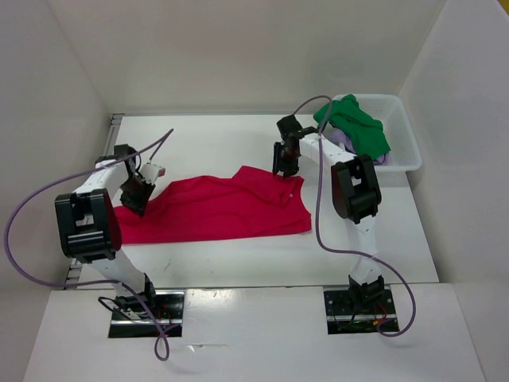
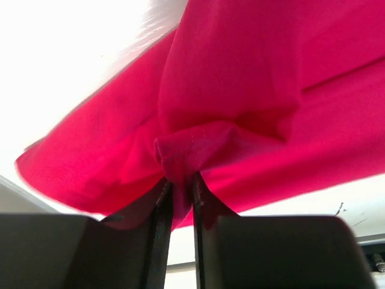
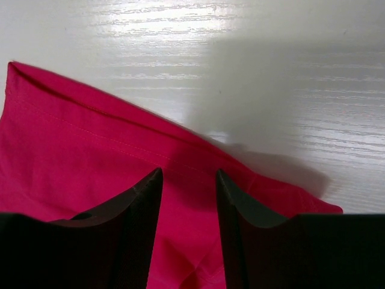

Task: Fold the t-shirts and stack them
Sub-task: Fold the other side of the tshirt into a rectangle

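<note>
Top view: the red t-shirt (image 1: 223, 211) lies spread across the middle of the table (image 1: 215, 139). Its left end is hidden under the left gripper (image 1: 134, 200), and its upper right corner sits beneath the right gripper (image 1: 285, 170). Neither tool's jaw gap can be made out from here. At upper right, the green t-shirt (image 1: 358, 127) is heaped in the white basket (image 1: 404, 135) and covers most of the lavender t-shirt (image 1: 339, 138), which shows only as slivers.

Left wrist view: red cloth (image 2: 240, 90) fills most of the frame, somewhat blurred. The left gripper (image 2: 179, 180) has its fingers nearly pressed together, pinching a bunched fold of the shirt between them.

Right wrist view: the right gripper (image 3: 188, 177) has its fingers spread, with flat red cloth (image 3: 72, 156) between and below them near the hemmed edge. Whether the tips touch the fabric cannot be told. Bare table (image 3: 271, 72) fills the upper frame.
</note>
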Controlling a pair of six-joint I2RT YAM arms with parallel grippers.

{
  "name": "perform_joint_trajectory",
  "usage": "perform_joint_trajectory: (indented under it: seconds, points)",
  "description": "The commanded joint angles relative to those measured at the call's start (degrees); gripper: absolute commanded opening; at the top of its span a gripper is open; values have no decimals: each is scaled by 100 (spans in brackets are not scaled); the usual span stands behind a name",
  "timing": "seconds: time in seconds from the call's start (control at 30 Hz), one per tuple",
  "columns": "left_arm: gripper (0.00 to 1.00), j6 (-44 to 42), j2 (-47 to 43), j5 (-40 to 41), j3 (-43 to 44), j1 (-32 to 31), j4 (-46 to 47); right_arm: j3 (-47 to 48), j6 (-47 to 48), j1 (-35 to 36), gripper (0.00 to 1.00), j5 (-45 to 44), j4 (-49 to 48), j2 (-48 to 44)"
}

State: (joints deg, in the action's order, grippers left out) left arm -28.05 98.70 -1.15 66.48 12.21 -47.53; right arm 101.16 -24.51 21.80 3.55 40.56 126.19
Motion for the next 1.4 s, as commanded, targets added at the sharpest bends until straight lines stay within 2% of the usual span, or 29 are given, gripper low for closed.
perform_joint_trajectory:
  seconds: [0.0,0.13,0.27,0.33,0.43,0.53,0.67,0.87,0.97,1.03,1.1,1.2,1.37]
  points:
    - [23,151,-640,-61,32,-95,-81,-105,61,-36,46,119,-311,-226]
    - [21,99,-930,-254,-134,-148,-274,-298,8,-36,45,224,-417,-331]
    - [36,46,-1001,-307,-302,-201,-205,-440,8,-36,45,225,-522,-394]
    - [49,98,-923,-368,-355,-201,-4,-440,8,-36,46,225,-522,-394]
    - [55,159,-545,-421,-285,-201,199,-440,8,-36,53,163,-522,-394]
    - [55,221,-185,-369,-84,-201,270,-440,8,-88,53,163,-470,-394]
    - [55,133,-184,-939,102,-201,-45,-553,8,-88,53,93,-470,-542]
    - [57,-165,-798,-844,181,-455,-222,-659,8,-88,53,40,-470,-666]
    - [60,-524,-1036,-843,366,-613,-362,-712,8,-88,53,40,-470,-666]
    - [62,-1113,-1107,-843,366,-833,-652,-773,8,-88,53,40,-470,-666]
    - [64,-1377,-1160,-355,-10,-1176,-652,-774,8,-88,53,40,-522,-719]
    - [64,-1501,-1011,236,-530,-1317,-399,-774,8,-88,53,40,-522,-719]
    - [63,-1431,-765,430,-531,-1317,-117,-888,8,-88,53,-12,-522,-824]
